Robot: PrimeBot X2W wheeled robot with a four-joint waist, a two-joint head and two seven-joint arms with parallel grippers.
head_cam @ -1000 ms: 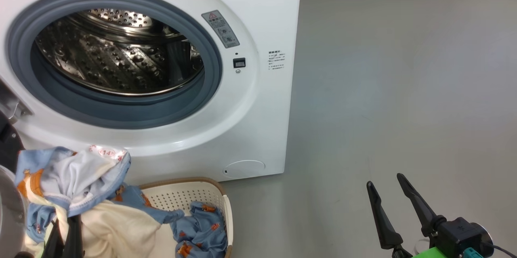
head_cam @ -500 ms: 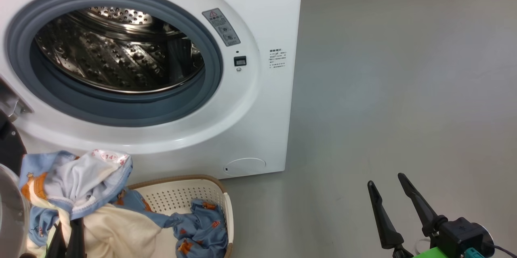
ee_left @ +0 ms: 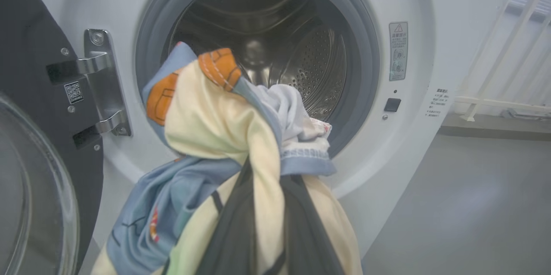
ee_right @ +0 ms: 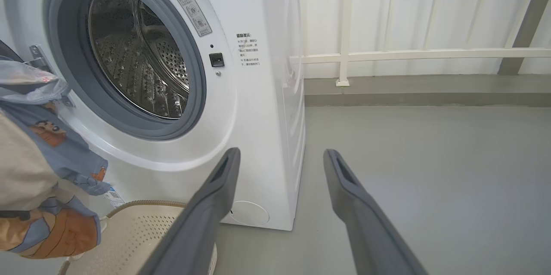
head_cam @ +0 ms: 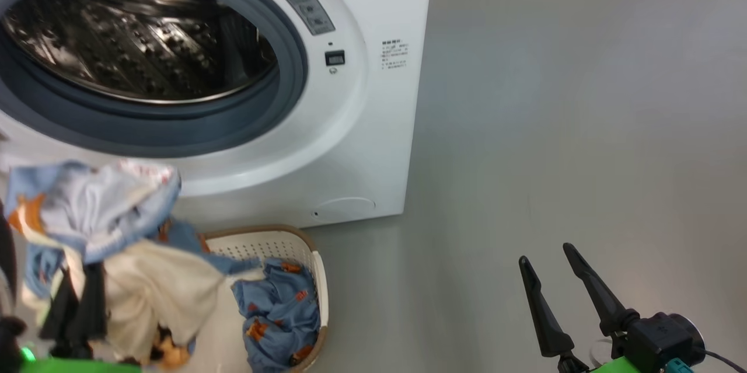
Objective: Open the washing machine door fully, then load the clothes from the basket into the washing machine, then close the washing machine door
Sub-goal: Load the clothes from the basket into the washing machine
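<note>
The washing machine point(head_cam: 362, 145) stands with its steel drum point(head_cam: 134, 40) exposed. Its door point(ee_left: 26, 51) is swung open to the left in the left wrist view, black rim and glass bowl showing. My left gripper point(head_cam: 76, 303) is shut on a bundle of clothes point(head_cam: 99, 221), blue print and cream fabric, hanging above the basket point(head_cam: 320, 279) just below the drum's opening. From the left wrist the bundle point(ee_left: 224, 128) hangs in front of the drum mouth and covers the fingertips. A blue printed garment point(head_cam: 274, 314) lies in the basket. My right gripper point(head_cam: 544, 253) is open over the floor, holding nothing.
Grey floor point(head_cam: 554, 128) spreads to the right of the machine. A white railing point(ee_right: 409, 53) and a low kerb run along the wall behind. The door hinge point(ee_left: 101, 81) sits left of the drum opening.
The head camera has shifted, moving the whole picture up and left. The held bundle has moved a little forward at the same height, nearer the drum's lower edge. The right gripper has stayed put.
</note>
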